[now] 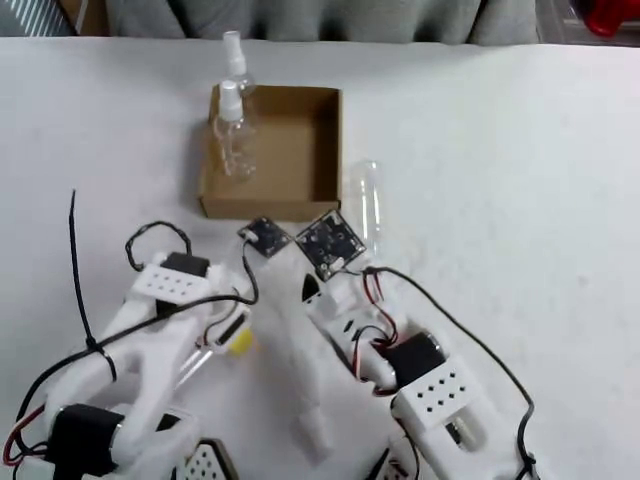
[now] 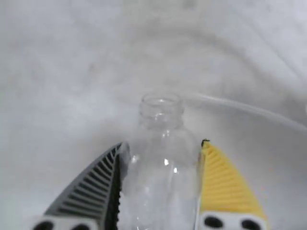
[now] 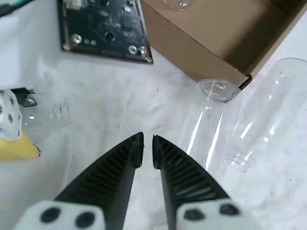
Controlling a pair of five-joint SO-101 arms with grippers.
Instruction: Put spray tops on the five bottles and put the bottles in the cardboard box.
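My left gripper (image 2: 160, 191) is shut on a clear bottle (image 2: 160, 143) with an open neck and no spray top, its grey and yellow fingers pressed against the bottle's sides. In the high view this gripper (image 1: 228, 335) is low over the table in front of the cardboard box (image 1: 300, 195). My right gripper (image 3: 147, 151) has its black fingers almost together with nothing between them, above bare table. Two more topless clear bottles (image 3: 211, 120) (image 3: 264, 110) lie by the box's near right corner (image 3: 211, 48). One bottle with a spray top (image 1: 235, 135) stands inside the box.
Another topped bottle (image 1: 237, 60) stands inside the box. A thin clear tube (image 2: 249, 110) lies on the table past the held bottle. Both arms' camera boards (image 1: 330, 243) and cables crowd the space in front of the box. The table's right half is open.
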